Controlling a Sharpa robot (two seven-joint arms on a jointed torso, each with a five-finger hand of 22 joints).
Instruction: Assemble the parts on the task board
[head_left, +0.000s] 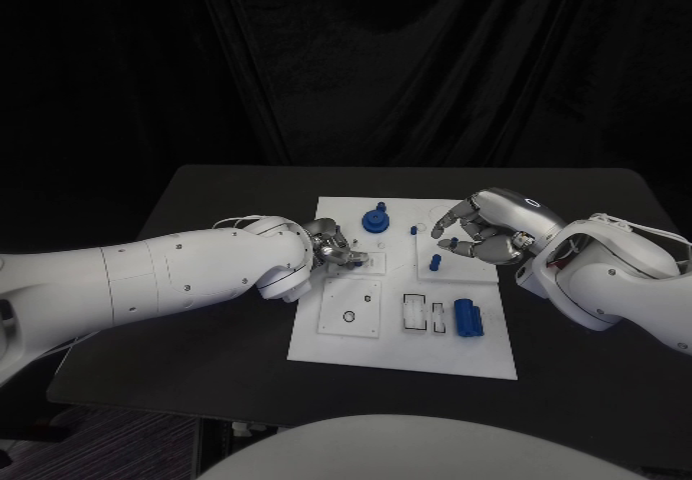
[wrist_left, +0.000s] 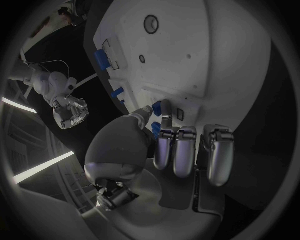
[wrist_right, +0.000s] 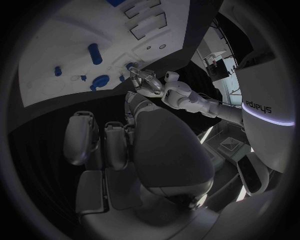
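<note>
The white task board (head_left: 325, 340) lies mid-table. On it stand a blue knobbed disc (head_left: 376, 219), a small blue stub (head_left: 414, 230) and a blue peg (head_left: 434, 263). A blue cylinder (head_left: 467, 317) lies at its near right, beside two rectangular slots. My left hand (head_left: 335, 250) hangs over the board's left edge by a square recess. Its fingers (wrist_left: 185, 150) are curled, and a small blue part (wrist_left: 157, 107) sits pinched between thumb and fingertip. My right hand (head_left: 490, 232) hovers above the board's far right, fingers apart and holding nothing. The right wrist view shows the peg (wrist_right: 95, 53) and the disc (wrist_right: 100, 81).
A square plate with a black ring (head_left: 351, 317) sits in the board's near left. The black table (head_left: 216, 200) extends well beyond the board on all sides. Both white forearms slant in over the table's side edges.
</note>
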